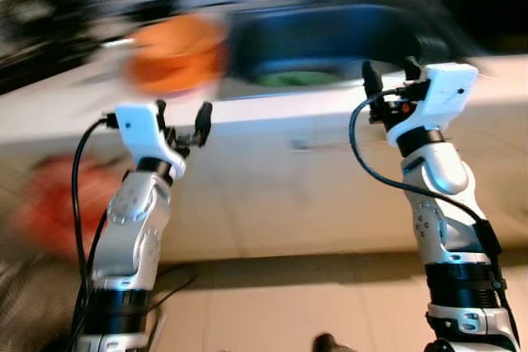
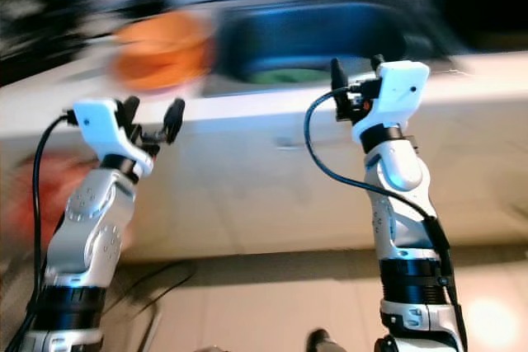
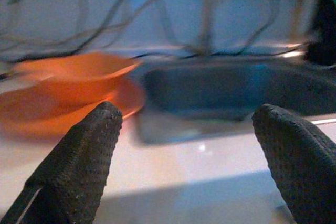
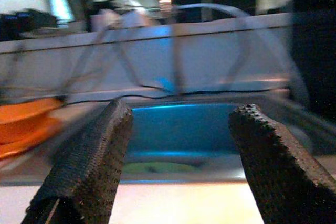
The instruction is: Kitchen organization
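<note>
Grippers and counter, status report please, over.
Left gripper open, empty, raised before the counter. Right gripper open, empty, facing the sink. Orange bowl left of sink, untouched. View blurred; nothing blocking.

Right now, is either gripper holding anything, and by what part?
Nothing is held. The left gripper and right gripper are both open and empty, raised in front of the counter, short of the orange dish and sink.

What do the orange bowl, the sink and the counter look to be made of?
Orange bowl: probably plastic, given its even, saturated colour and soft sheen; blur leaves it open.
Sink: likely metal, with a dark basin and bluish reflections.
Counter: smooth, pale and slightly glossy, stone or laminate; cannot tell which.
Both the left gripper and the right gripper are open before it.
</note>
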{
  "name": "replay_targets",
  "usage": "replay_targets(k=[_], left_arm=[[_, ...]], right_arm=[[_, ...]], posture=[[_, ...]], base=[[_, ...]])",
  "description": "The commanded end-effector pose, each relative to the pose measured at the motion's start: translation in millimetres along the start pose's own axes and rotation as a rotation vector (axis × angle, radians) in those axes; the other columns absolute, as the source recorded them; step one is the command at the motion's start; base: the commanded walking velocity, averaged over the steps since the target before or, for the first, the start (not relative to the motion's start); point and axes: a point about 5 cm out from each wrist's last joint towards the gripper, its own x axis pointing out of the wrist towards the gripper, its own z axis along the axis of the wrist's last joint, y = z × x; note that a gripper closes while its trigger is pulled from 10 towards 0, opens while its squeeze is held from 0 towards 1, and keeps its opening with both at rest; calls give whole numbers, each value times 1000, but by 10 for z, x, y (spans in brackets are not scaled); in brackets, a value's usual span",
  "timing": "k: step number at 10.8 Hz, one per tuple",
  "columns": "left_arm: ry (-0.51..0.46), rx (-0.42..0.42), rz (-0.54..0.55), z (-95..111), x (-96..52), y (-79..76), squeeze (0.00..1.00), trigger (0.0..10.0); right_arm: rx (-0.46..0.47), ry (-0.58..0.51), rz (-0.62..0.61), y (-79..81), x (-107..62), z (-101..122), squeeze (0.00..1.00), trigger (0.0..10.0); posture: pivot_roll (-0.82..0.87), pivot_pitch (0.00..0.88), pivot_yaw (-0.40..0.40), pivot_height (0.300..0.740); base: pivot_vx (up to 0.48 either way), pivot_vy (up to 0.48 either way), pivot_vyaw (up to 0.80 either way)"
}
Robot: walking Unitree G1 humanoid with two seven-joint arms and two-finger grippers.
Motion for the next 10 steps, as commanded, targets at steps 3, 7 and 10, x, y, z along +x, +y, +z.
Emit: replay_targets(k=[3,7,10], left_arm=[[-9,6,26,53,15,68,0,10000],[6,-8,87,2,32,137,0,10000],[-8,-67,140,-67,18,47,0,10000]], right_arm=[[-1,-20,20,68,31,22,0,10000],[-7,-5,32,81,9,-29,0,10000],[-45,23,61,44,-24,-44,0,10000]], posture=[[69,10,116,740],[49,0,89,740],[24,3,37,740]], base=[[0,100,0],[0,0,0],[0,0,0]])
